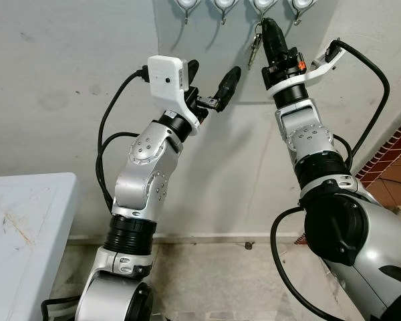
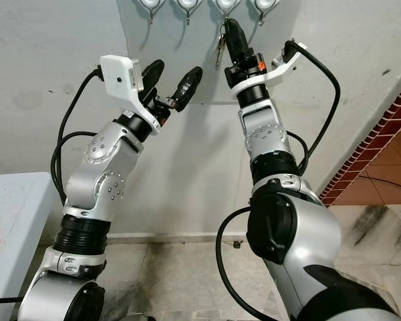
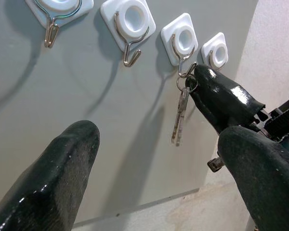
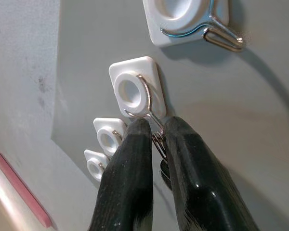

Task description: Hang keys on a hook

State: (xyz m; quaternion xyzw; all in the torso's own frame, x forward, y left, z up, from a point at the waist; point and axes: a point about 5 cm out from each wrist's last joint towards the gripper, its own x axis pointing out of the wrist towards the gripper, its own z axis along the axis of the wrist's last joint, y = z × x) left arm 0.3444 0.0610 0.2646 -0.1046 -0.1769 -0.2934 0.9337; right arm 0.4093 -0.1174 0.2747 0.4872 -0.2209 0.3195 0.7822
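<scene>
The right gripper reaches up to the row of white hooks on the grey wall panel, its two black fingers pinched together on the ring of the keys. The ring sits at the wire of the third hook from the robot's left, and the keys dangle straight down from it toward 6 o'clock, just beside the panel. The grip high on the ring, it appears, lets the loop be steered over the hook's upturned tip while the blades hang free.

The left gripper hovers at about 8 o'clock from the keys, well below the hooks, fingers spread apart and holding nothing. It seems to stand by as an observer, its wrist camera aimed up at the work.

That left wrist view gives the clearest side look: the ring meets the hook's lower curve, though whether it is fully threaded on cannot be told. The right wrist view looks along the closed fingers and shows the ring squeezed between them right under the hook wire, a detail the head views leave too small. The head views alone show both arms and a pale table at 8 o'clock.
</scene>
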